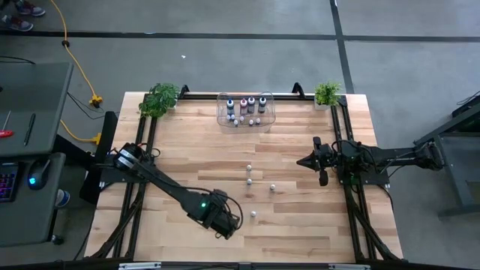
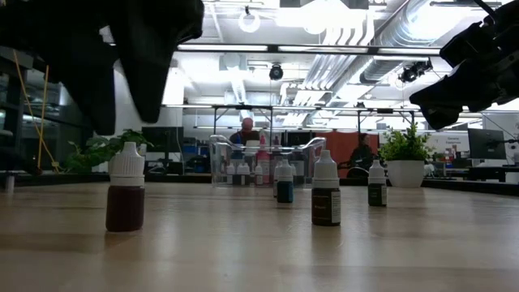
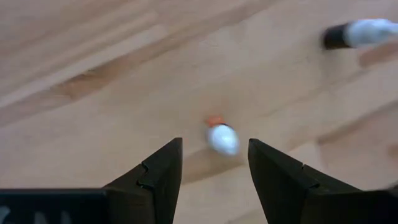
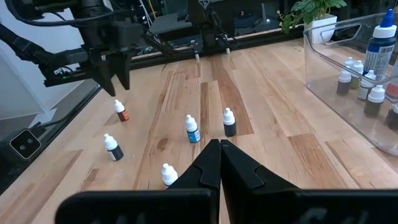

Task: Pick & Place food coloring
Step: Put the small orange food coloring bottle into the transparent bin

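Observation:
My left gripper (image 3: 214, 143) is open and points down over a small bottle with a white cap and a red-orange body (image 3: 222, 139). The bottle stands upright on its base (image 2: 126, 199), below the gap between the fingers and apart from them. In the high view the left gripper (image 1: 227, 220) hides it. Several other small bottles stand on the table (image 1: 248, 180), among them a blue one (image 4: 192, 129) and a dark one (image 4: 229, 122). More bottles sit in the clear bin (image 1: 245, 110). My right gripper (image 4: 219, 146) is shut and hovers at the table's right (image 1: 311, 160).
Potted plants stand at the far left corner (image 1: 159, 98) and the far right corner (image 1: 327, 93). Black rails run along the table's left and right sides (image 1: 347, 150). Bare wood lies between the loose bottles and the bin. A person shows far off in the room (image 2: 246, 130).

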Robot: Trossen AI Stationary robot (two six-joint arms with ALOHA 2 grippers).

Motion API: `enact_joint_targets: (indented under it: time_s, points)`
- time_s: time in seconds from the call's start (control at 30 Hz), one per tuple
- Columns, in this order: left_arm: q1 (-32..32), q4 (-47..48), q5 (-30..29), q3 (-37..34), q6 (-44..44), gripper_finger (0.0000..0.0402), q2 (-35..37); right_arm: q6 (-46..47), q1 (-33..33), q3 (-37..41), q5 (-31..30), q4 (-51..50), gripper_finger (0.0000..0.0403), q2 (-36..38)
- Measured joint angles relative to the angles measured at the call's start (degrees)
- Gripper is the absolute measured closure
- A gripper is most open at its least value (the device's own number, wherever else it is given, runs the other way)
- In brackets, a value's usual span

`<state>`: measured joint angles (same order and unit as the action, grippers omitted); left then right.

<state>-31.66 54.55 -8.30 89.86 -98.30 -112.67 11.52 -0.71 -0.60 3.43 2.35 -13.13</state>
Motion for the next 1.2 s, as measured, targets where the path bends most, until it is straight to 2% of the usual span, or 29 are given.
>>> enact_joint_targets:
  time_s: [0.2,0.5,1.1,1.2]
  points:
    - [0.0,-5.3,0.4,0.0,0.2,0.0224,-2.2,0.0,0.0,0.0,0.0,0.0,0.0402,0.0]
    - [0.1,-7.1,2.9,0.0,0.5,0.0224,-4.4,0.0,0.0,0.0,0.0,0.0,0.0402,0.0]
    - [0.1,-4.9,3.6,0.0,2.1,0.0225,-4.5,0.0,0.0,0.0,0.0,0.0,0.0402,0.0]
    - [0.1,-5.0,3.7,0.0,2.5,0.0237,-4.5,0.0,0.0,0.0,0.0,0.0,0.0402,0.0]
